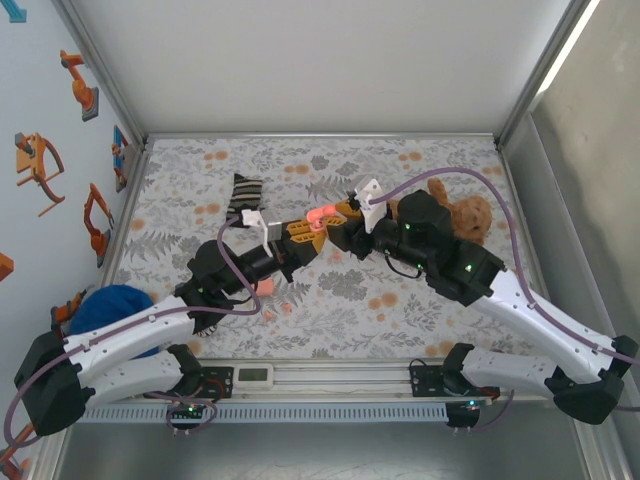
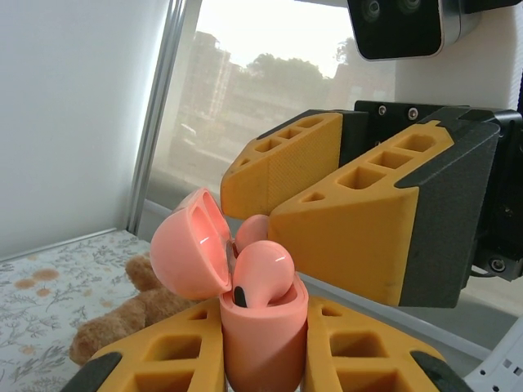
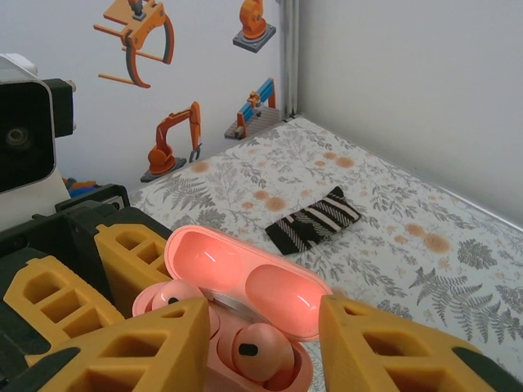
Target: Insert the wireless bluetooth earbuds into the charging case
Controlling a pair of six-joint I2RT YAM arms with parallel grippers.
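Cloth (image 1: 420, 300) with a fern print covers the tabletop, and both arms meet above its middle. A bear (image 1: 465, 215) lies toward the right edge behind the right arm, and a striped sock (image 1: 245, 190) lies left of centre toward the far edge. The left gripper (image 1: 308, 228) is clamped on the case (image 2: 263, 343), which stands mouth up between its fingers with the lid (image 2: 184, 253) hinged fully back. The right gripper (image 3: 261, 314) is close over the case, its fingers parted to either side and holding nothing. An earbud (image 2: 263, 273) sits in the near well and a second earbud (image 2: 253, 231) behind it. Each has its long axis running down into the case, with the rounded head poking out of the mouth and the stem hidden. Two pink bits (image 1: 288, 308) lie on the cloth near the near edge, too small to identify.
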